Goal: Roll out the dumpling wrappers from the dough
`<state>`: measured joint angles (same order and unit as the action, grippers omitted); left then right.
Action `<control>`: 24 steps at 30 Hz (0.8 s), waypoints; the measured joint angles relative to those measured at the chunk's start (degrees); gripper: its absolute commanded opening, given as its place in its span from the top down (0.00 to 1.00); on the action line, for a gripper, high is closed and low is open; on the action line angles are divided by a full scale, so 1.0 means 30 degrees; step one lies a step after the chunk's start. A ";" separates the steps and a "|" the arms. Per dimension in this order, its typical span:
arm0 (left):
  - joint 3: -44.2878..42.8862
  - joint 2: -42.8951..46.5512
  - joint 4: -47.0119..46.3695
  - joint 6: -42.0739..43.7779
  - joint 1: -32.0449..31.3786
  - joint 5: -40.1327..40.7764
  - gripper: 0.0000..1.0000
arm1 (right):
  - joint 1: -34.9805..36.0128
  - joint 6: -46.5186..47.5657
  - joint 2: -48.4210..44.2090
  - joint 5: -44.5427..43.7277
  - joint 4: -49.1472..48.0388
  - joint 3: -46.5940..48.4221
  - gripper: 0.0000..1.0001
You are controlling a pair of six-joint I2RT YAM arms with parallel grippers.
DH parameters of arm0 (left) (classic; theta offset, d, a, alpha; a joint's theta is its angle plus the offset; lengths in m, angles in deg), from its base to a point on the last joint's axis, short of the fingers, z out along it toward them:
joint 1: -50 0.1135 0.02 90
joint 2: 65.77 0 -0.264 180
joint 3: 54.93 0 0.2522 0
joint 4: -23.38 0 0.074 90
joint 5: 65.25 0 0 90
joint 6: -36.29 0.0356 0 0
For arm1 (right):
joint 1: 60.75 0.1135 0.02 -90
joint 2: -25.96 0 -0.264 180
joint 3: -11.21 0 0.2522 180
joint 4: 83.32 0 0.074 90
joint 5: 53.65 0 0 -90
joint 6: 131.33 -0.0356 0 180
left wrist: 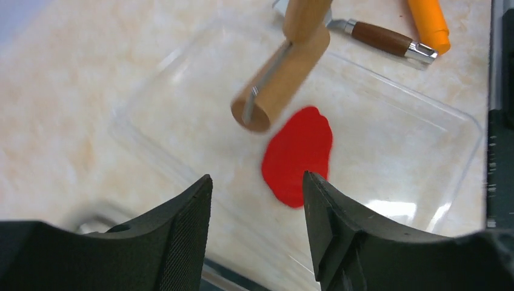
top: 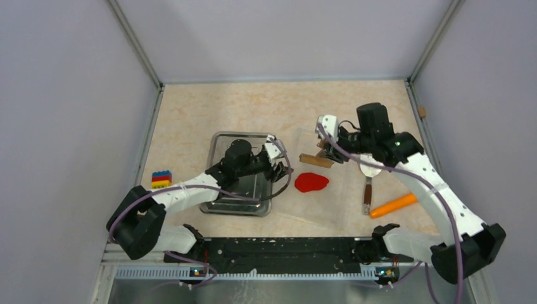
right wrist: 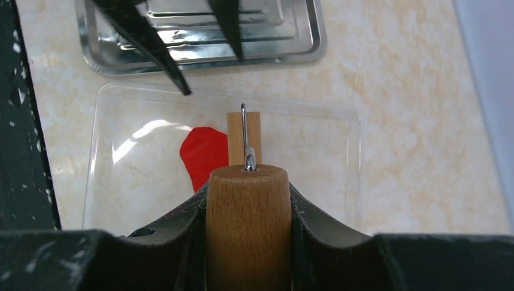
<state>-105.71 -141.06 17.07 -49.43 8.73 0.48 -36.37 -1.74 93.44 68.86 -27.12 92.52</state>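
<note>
We see the dough lying as a flat, uneven red sheet near the middle of a clear tray on the table, with neither arm touching it. The right gripper is clamped on the wooden handle of a roller. The roller's barrel hangs tilted just beyond the far edge of the dough, and we cannot tell whether it touches the tray. The left gripper is released, its jaws apart with nothing between them. It hovers where the clear tray meets a metal tray to its left, and it points toward the dough. To the right of the clear tray lie a spatula with a wooden handle and, just beside it, an orange carrot. A small stack of coloured blocks sits well apart, near the table's left edge.
</note>
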 measured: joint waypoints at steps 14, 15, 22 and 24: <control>-0.1770 -0.5158 -0.8094 0.9573 0.0095 -0.7278 0.48 | 0.3869 0.4568 -0.1668 -0.1188 -0.0889 -0.1399 1.00; -0.2047 -0.5253 -0.8211 0.9581 0.0073 -0.7490 0.49 | 0.4022 0.4575 -0.1690 -0.1406 -0.1173 -0.1566 1.00; -0.2616 -0.5625 -0.8590 0.8888 -0.0393 -0.8087 0.78 | 0.4677 0.4306 -0.1756 -0.2841 -0.2754 -0.2601 1.00; -0.2630 -0.5690 -0.8633 0.8612 -0.0437 -0.8036 0.84 | 0.4707 0.4124 -0.1778 -0.3111 -0.2863 -0.2645 1.00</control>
<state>-113.60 -158.13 -8.83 -23.60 7.42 -23.63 -22.25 10.63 88.11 59.53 -35.71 84.59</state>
